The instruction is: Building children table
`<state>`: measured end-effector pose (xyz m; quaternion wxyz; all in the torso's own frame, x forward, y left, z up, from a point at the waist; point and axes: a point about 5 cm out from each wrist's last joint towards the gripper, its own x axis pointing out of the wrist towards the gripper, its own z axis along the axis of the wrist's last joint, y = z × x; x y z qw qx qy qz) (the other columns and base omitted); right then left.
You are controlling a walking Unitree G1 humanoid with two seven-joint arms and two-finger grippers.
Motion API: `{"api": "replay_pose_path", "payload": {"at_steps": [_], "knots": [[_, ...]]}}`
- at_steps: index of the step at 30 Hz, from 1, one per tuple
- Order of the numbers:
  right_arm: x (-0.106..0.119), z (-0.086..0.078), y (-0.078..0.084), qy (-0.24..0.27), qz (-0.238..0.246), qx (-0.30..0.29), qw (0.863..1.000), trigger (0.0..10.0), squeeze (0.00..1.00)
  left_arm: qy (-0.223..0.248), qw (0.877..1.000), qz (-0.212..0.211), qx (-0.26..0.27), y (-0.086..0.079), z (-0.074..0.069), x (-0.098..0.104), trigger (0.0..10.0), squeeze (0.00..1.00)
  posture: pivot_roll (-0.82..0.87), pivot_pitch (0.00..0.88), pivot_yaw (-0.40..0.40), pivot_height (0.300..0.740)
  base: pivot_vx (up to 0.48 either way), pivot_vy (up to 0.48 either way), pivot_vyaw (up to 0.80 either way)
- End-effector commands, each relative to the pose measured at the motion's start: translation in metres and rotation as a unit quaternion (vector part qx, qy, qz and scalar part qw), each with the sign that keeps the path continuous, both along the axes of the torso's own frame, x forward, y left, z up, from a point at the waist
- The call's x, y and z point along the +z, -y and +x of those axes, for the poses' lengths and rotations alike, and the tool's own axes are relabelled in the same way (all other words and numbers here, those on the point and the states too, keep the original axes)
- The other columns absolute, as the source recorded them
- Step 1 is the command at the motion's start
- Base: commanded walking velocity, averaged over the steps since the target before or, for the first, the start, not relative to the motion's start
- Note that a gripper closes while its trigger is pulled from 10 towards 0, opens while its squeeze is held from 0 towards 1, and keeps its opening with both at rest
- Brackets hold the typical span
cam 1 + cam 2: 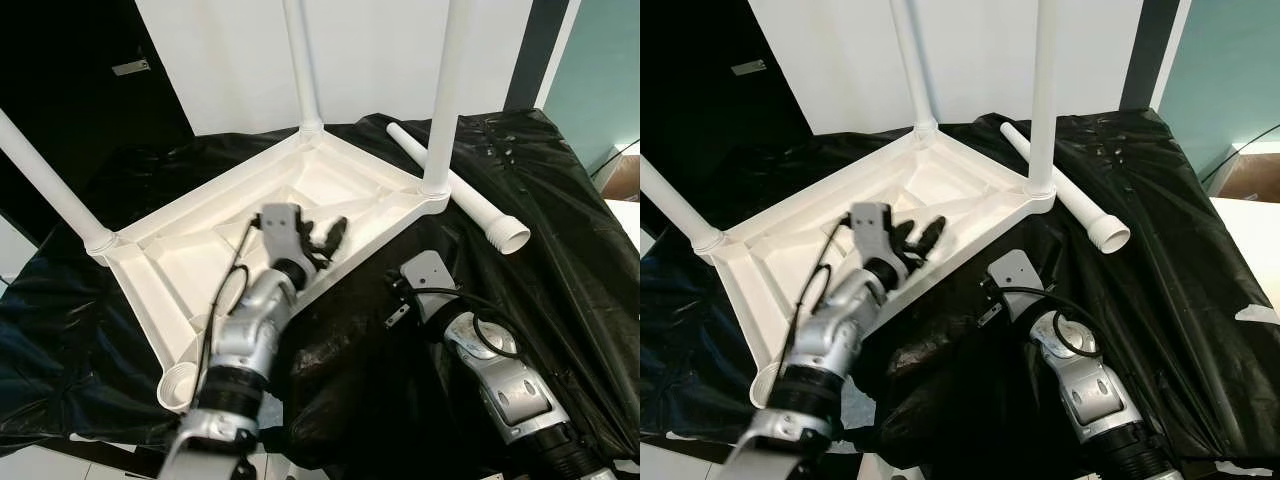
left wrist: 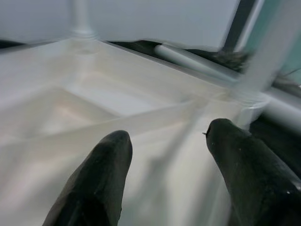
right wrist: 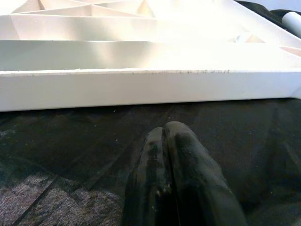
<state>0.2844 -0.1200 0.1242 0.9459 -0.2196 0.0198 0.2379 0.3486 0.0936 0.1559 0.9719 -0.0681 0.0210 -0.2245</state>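
— White plastic tabletop (image 1: 300, 200): where does it lie?
— Upside down on the black sheet (image 1: 560, 260), three legs (image 1: 445, 90) fitted, a loose leg (image 1: 460, 190) beside it.
— The end effectors?
— Left end effector (image 1: 325, 240) is released above the tabletop's ribbed underside; right end effector (image 3: 171, 179) is clenched on nothing, near the tabletop's edge.

The two eye views look forward and down from the robot's head onto the upturned white table top (image 1: 300, 200), both taking in its three standing legs and the black sheet (image 1: 560, 250) around it. The left wrist view sits close above the table top's ribbed underside, facing along its fingers (image 2: 101, 174) toward the far legs. The right wrist view lies low on the black sheet, near the table top's side rim (image 3: 141, 87)
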Motion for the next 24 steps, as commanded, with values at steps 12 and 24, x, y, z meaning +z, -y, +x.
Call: {"api": "replay_pose_path", "payload": {"at_steps": [12,24], "knots": [[-0.001,0.002,-0.004,0.0,0.0,0.006,1.0,10.0,0.0,-0.097,0.965,0.133,-0.202,-0.013,-0.018,-0.038,10.0,0.0,-0.08,0.0,0.121,0.74,0.0,0.0,0.0],[0.0,0.004,-0.006,0.005,-0.004,0.008,1.0,10.0,0.0,-0.168,0.921,0.259,-0.236,-0.014,-0.018,-0.065,0.0,0.0,-0.08,0.0,0.129,0.74,0.0,0.0,0.0]]}}
